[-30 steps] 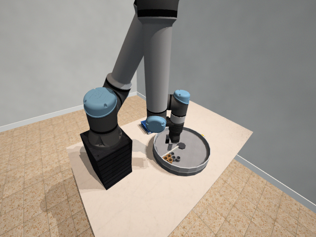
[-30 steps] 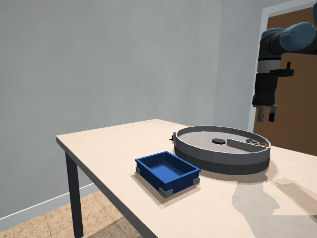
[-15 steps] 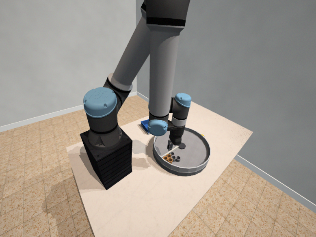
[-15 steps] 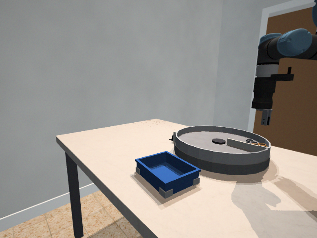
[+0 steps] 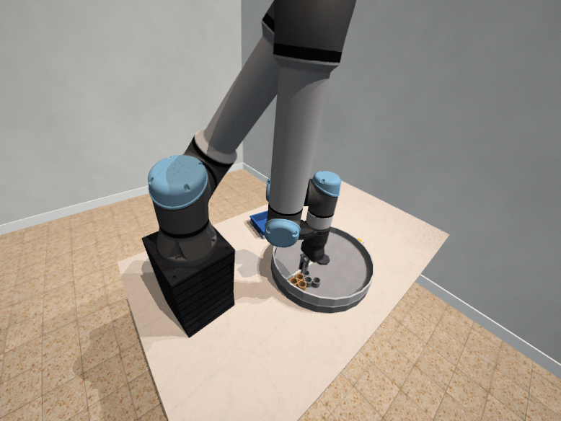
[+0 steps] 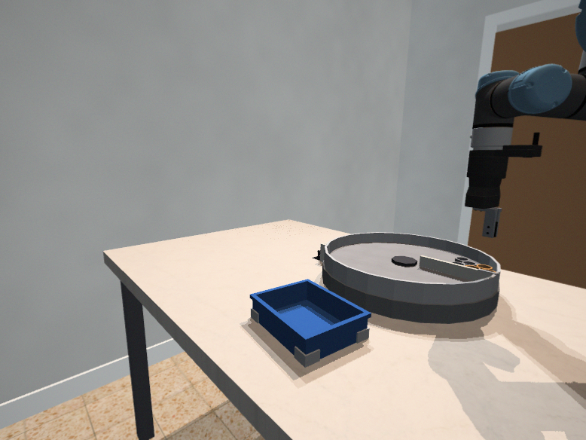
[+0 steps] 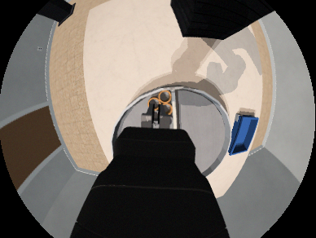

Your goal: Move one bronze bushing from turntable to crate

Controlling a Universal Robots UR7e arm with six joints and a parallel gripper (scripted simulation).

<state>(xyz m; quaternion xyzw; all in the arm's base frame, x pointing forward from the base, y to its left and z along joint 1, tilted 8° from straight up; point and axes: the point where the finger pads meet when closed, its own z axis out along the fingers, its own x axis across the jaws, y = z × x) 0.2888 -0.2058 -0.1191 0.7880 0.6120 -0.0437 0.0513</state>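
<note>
A grey round turntable [image 5: 322, 269] sits on the table. Three bronze bushings [image 5: 297, 280] and a few dark grey bushings [image 5: 311, 280] stand clustered at its rim beside a low divider wall [image 6: 442, 266]. The bronze ones also show in the exterior view [image 6: 481, 267] and in the wrist view [image 7: 164, 99]. My gripper [image 6: 491, 226] hangs point-down well above the turntable, close over the bushing cluster [image 5: 304, 262]. Its fingers stand close together with nothing between them [image 7: 157, 118]. The blue crate [image 6: 309, 318] stands empty on the table beside the turntable.
The robot's black base block [image 5: 190, 280] stands on the table near the turntable. A dark hub [image 6: 404, 260] marks the turntable's centre. The crate [image 5: 259, 223] is partly hidden behind the arm. The table edge runs just beyond the crate.
</note>
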